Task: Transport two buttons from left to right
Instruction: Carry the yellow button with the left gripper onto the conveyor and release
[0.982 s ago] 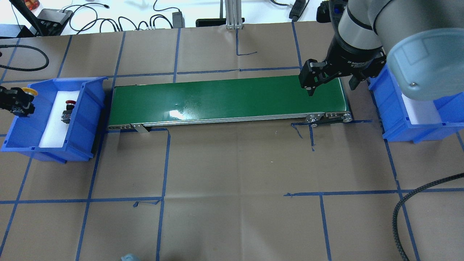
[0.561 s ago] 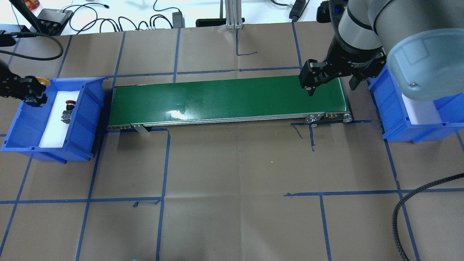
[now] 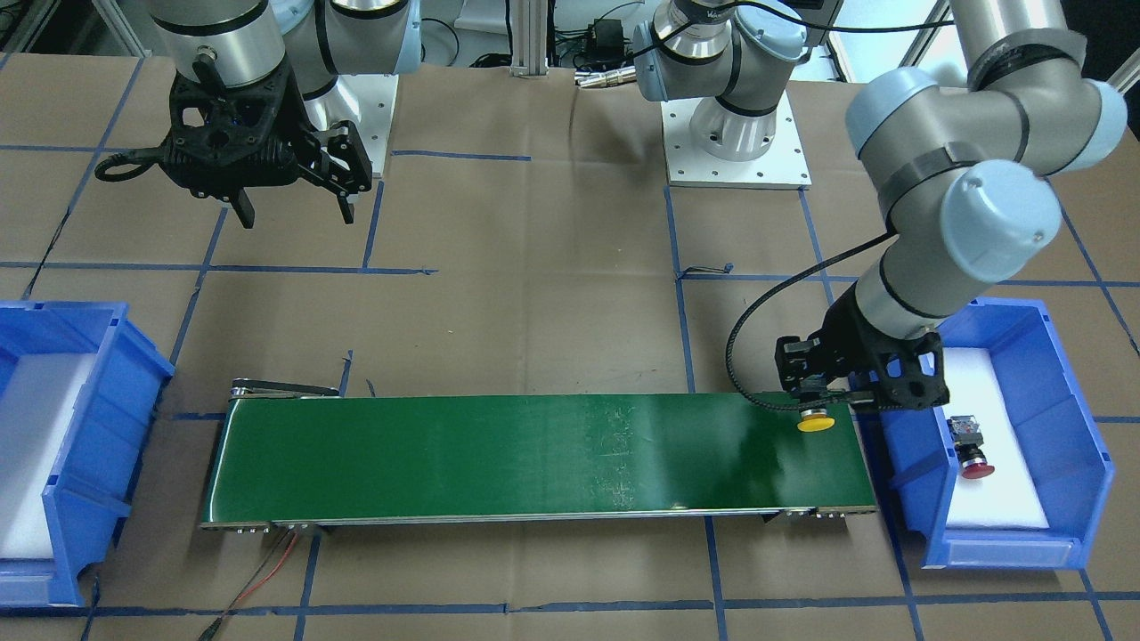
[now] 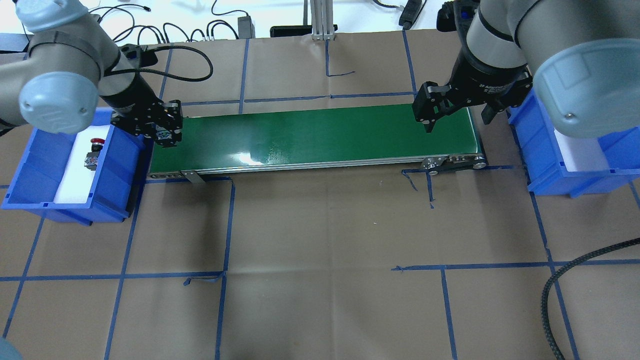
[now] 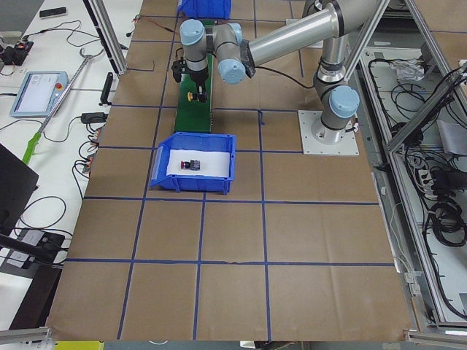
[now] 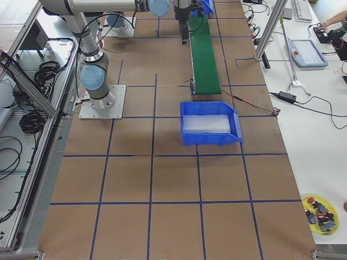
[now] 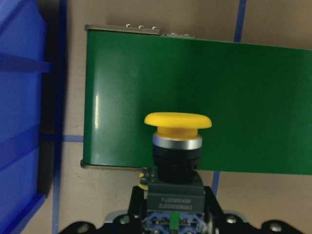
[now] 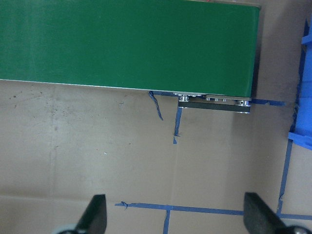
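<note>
Left arm [image 4: 55, 95]: we see it bent down over the green belt [image 4: 320, 135], at the end beside the blue bin [image 3: 1060, 392].
Left claw [image 7: 173, 219]: squeezed tight on the yellow button [image 7: 178, 141].
Yellow button: just above the belt, cap pointing away from the claw.
Red button [image 3: 971, 450]: lying in that bin.
Right arm [image 4: 575, 95]: over the belt's other end.
Right claw [image 8: 178, 214]: spread wide, holding nothing.

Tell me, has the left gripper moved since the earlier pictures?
Yes. In the overhead view the left gripper went rightward, from the outer wall of the blue bin across it to the green belt's left end, holding the yellow button.
</note>
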### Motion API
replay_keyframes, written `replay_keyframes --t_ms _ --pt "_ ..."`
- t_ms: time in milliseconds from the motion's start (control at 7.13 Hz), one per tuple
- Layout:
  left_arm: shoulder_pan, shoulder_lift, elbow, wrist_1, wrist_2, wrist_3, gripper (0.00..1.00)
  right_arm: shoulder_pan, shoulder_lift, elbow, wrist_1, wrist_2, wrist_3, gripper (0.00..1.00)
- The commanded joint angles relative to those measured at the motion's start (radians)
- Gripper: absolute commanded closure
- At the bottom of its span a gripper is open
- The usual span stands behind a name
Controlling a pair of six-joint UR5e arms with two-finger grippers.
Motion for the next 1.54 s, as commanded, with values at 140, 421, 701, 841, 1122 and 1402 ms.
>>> replay_keyframes --t_ms 140,421,701,841,1122,1402 --pt "-0.018 -0.058 -0.133 0.254 0.054 -0.002 1.0 0.0 0.0 -0.001 0.0 0.0 0.0 0.0" --pt "-0.018 -0.064 -0.128 0.281 0.054 -0.002 0.76 0.0 0.0 -0.001 0.0 0.001 0.0 0.0" --pt "-0.017 -0.055 -0.1 0.285 0.054 -0.013 0.0 0.0 0.0 -0.001 0.0 0.001 0.0 0.0" --pt "-0.017 -0.051 -0.066 0.275 0.058 -0.013 0.0 0.0 0.0 -0.001 0.0 0.0 0.0 0.0" --pt "-0.011 -0.008 0.036 0.121 0.056 -0.013 0.0 0.0 0.0 -0.001 0.0 0.0 0.0 0.0" --pt "-0.011 0.07 0.157 -0.141 0.058 -0.01 0.0 0.0 0.0 -0.001 0.0 0.0 0.0 0.0"
